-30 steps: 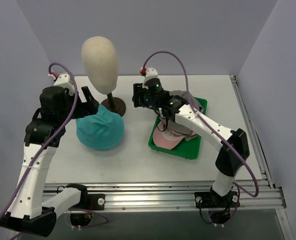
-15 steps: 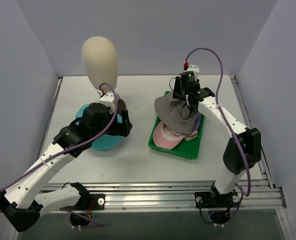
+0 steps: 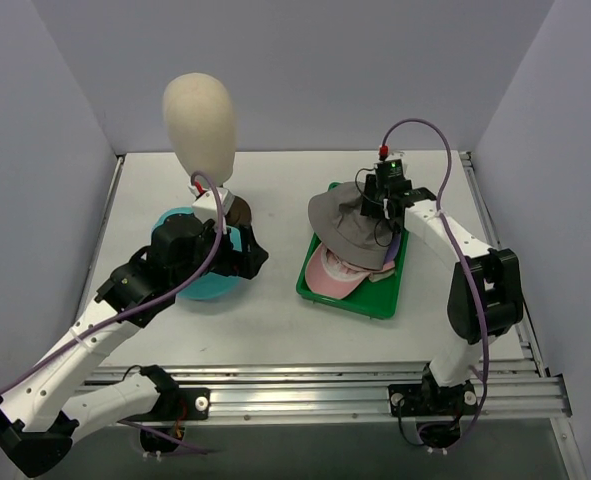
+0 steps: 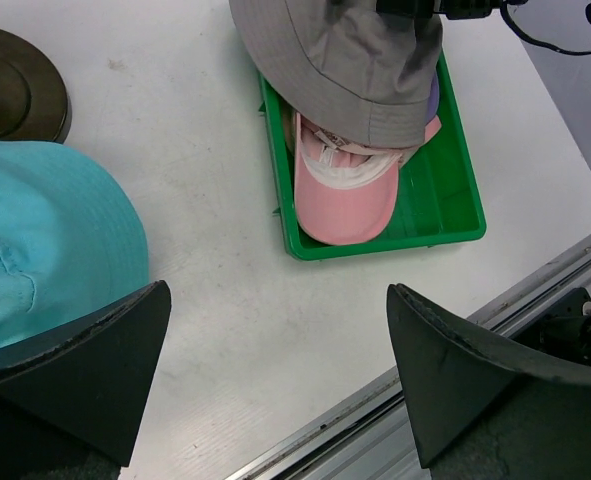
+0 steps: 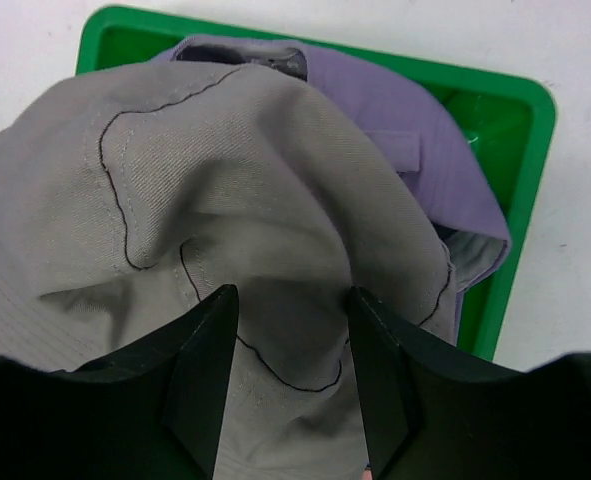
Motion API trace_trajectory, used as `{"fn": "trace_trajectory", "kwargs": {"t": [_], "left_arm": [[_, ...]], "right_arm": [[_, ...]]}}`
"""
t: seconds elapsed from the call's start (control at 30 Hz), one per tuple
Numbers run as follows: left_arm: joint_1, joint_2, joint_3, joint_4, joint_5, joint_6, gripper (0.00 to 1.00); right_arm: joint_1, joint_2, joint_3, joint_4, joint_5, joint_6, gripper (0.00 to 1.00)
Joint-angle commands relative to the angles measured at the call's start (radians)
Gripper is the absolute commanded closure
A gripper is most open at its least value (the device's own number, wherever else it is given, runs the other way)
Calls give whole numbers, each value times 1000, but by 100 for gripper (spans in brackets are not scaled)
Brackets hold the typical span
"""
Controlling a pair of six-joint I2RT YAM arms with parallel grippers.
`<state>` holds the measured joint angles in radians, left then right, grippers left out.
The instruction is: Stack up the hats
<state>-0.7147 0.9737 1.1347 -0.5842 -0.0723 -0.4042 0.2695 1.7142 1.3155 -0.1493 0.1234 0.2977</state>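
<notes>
The right pincer is closing on a bunched fold in the crown of the grey hat; fabric fills the gap between its two fingers. That hat lies on top of the pile in the green tray, and its brim spills over the tray's left rim. Under it, the lilac cap shows along the tray's right side, and the bill of the pink cap points toward the near rim, inside the tray wall.

The tray sits on the right half of the worktop, turned slightly askew to its edges. A wide bare strip lies between the tray and the right edge, and a narrower one runs to the near edge.

The left pincer is spread wide and holds nothing. It hangs over the bare lane between the tray's left rim and the teal hat. The teal hat rests on the left half, just beside the brown stand base of the mannequin head, which stands toward the far edge.
</notes>
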Motion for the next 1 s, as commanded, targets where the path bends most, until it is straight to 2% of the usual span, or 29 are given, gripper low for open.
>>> {"fn": "trace_trajectory", "kwargs": {"t": [0.0, 0.07, 0.17, 0.2, 0.27, 0.3, 0.33, 0.6, 0.97], "left_arm": [[-3, -15, -7, 52, 23, 1, 2], [-3, -18, -9, 50, 26, -4, 1], [-3, -10, -7, 44, 23, -7, 0], [-3, -9, -4, 43, 23, -7, 6], [-3, 0, 2, 44, 20, -13, 9], [-3, 6, 8, 46, 20, -15, 10], [-3, 10, 14, 46, 20, -15, 12], [-3, 82, 71, 40, 2, -24, 17], [-3, 126, 108, 40, 19, -41, 20]], "right_arm": [[-26, 15, -13, 67, -99, -43, 57], [-35, 30, -9, 77, -105, -60, 58], [-44, 38, -9, 80, -113, -74, 71], [-42, 36, -10, 79, -134, -72, 79], [-44, 15, -24, 90, -159, -77, 88], [-42, 7, -24, 90, -165, -78, 97], [-41, -10, -22, 77, -166, -78, 100], [16, -152, -22, 47, -183, -85, 100], [183, -306, -62, 22, -123, -65, 100]]}}
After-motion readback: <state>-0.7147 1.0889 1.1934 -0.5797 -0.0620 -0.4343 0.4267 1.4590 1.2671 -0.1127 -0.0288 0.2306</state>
